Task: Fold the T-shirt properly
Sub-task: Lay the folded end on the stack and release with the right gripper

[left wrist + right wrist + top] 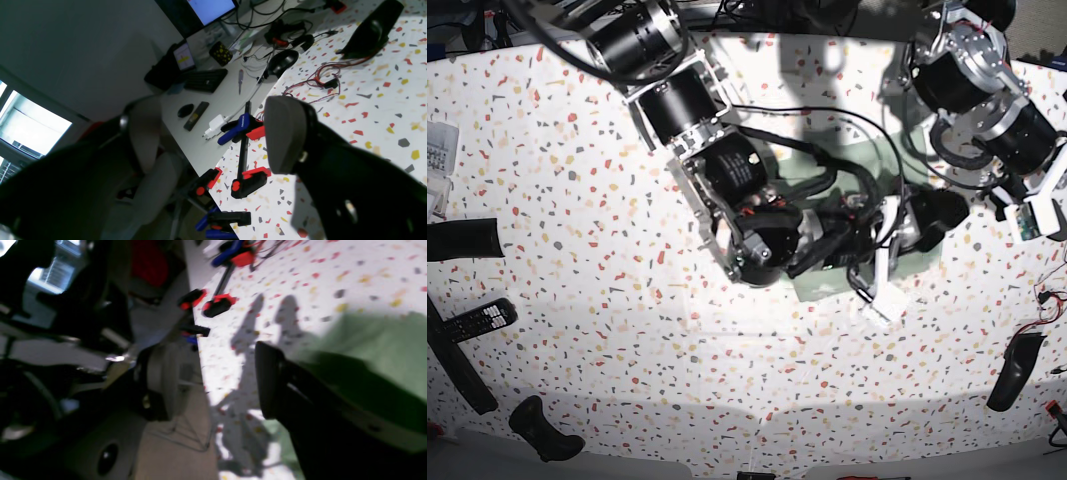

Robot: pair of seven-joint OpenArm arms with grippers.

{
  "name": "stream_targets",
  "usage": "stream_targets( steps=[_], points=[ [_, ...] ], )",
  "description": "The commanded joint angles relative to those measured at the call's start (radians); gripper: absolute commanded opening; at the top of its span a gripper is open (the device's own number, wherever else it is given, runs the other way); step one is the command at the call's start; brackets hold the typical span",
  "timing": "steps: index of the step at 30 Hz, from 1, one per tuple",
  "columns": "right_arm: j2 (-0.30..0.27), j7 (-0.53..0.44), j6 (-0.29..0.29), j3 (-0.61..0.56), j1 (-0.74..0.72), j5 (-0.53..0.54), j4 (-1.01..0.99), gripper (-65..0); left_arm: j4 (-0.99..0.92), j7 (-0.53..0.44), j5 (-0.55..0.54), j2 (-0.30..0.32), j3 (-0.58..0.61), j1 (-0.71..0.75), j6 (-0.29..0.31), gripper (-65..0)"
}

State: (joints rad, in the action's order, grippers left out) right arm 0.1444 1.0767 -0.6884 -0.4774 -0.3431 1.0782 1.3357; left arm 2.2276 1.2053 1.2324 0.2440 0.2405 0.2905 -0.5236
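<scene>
The T-shirt is a pale sage-green cloth lying folded small at the middle of the speckled table, mostly hidden under my arms. In the right wrist view the shirt lies just past my right gripper, whose fingers stand apart with nothing between them, over the table by the shirt's edge. My left gripper is open and empty, held above bare table off the shirt. My left arm sits at the base view's upper right.
Red-and-black clamps and a blue one grip the table's edge beside a white desk with keyboard and cables. Red wires trail on the table. A remote and black parts lie near the edges.
</scene>
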Motion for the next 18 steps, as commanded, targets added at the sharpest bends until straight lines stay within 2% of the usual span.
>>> stream_targets(
  steps=[1, 4, 7, 10, 13, 15, 16, 18],
  points=[
    [0.013, -0.018, -0.01, -0.001, -0.026, 0.05, 0.016, -30.4, 0.02, -0.016, 0.032, 0.003, -0.004, -0.005, -0.016, -20.8],
    [0.013, -0.036, -0.01, 0.007, -0.039, 0.085, 0.016, -30.4, 0.02, -0.016, 0.031, 0.003, -0.004, -0.005, -0.016, -20.8],
    [0.013, -0.044, -0.01, 0.046, -0.09, 0.023, 0.016, -30.5, 0.02, -0.016, -0.028, 0.003, -0.004, -0.005, -0.016, -20.8],
    [0.013, -0.07, -0.01, 0.123, -0.146, -0.152, 0.016, -30.5, 0.02, -0.022, -0.142, 0.003, -0.004, -0.005, -0.007, -20.8],
    [0.013, -0.231, -0.01, 0.208, -0.153, -0.469, 0.015, -30.5, 0.02, -0.083, -0.334, 0.003, -0.004, -0.005, 0.095, -20.8],
    [0.013, -0.335, -0.01, 0.252, -0.144, -0.66, -0.005, -30.5, 0.023, -0.126, -0.474, 0.003, 0.0, -0.005, 0.141, -20.8],
    [0.013, -0.365, -0.01, 0.269, -0.145, -0.702, -0.031, -30.5, 0.031, -0.137, -0.529, 0.003, 0.007, -0.005, 0.155, -20.8],
    [0.013, -0.418, -0.01, 0.292, -0.151, -0.709, -0.11, -30.6, 0.062, -0.151, -0.615, 0.003, 0.04, -0.005, 0.175, -20.8]
  ],
)
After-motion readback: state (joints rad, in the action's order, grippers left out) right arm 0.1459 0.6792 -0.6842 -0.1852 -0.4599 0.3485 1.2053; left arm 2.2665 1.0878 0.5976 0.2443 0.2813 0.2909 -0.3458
